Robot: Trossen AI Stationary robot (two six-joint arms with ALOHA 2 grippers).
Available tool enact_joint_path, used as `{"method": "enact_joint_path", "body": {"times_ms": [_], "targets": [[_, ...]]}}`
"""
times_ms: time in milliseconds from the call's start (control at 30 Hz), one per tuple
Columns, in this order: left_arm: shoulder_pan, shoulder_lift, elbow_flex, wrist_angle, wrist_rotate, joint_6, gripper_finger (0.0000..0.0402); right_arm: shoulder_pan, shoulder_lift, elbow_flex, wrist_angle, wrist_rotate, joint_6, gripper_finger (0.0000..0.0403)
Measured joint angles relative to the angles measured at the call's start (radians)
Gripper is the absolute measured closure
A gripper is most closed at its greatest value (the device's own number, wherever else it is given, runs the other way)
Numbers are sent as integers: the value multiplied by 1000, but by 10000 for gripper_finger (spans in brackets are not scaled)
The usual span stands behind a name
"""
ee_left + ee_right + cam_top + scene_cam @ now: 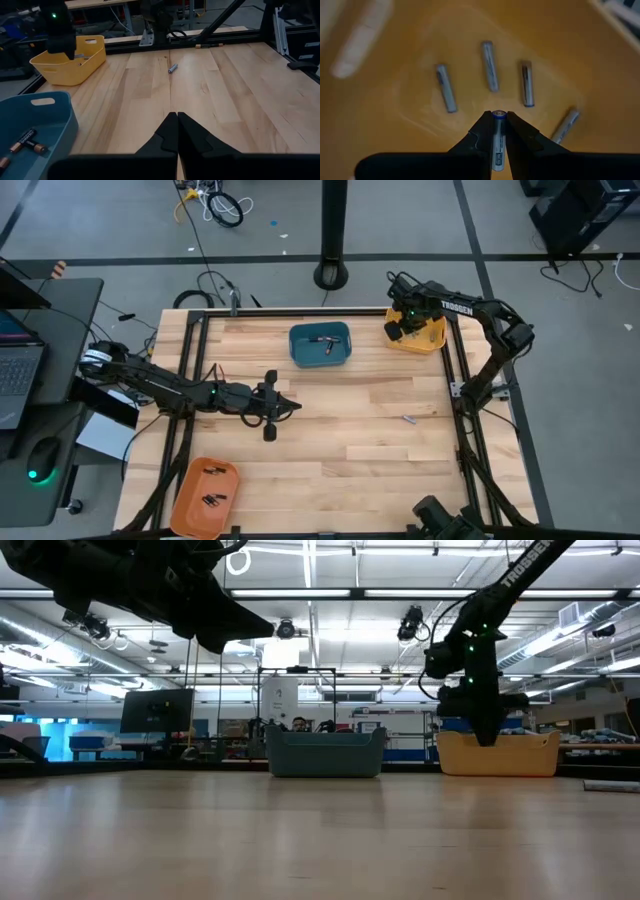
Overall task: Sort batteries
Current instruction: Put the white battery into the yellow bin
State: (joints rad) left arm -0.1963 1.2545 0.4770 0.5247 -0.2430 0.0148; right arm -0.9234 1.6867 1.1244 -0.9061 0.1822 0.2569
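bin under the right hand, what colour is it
Yellow bin; the left wrist view shows it best, with the right hand over it.

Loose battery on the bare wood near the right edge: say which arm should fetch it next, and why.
Left, probably. The left gripper is shut and empty over mid-table, facing the loose battery. The right gripper is over the yellow bin, shut on a battery it has not yet released.

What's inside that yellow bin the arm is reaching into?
Four slim grey batteries lie on the yellow bin floor, and the right gripper holds a fifth above them. The fingers cover the floor beneath, so more may be hidden there.
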Motion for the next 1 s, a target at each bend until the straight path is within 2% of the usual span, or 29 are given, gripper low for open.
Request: {"method": "enact_joint_path", "body": {"times_ms": [633, 1000], "targets": [[0, 0, 0, 1, 0, 3, 396, -19, 0, -137, 166, -7, 31, 360], [0, 0, 0, 1, 0, 3, 396, -21, 0, -139, 165, -8, 29, 329]]}}
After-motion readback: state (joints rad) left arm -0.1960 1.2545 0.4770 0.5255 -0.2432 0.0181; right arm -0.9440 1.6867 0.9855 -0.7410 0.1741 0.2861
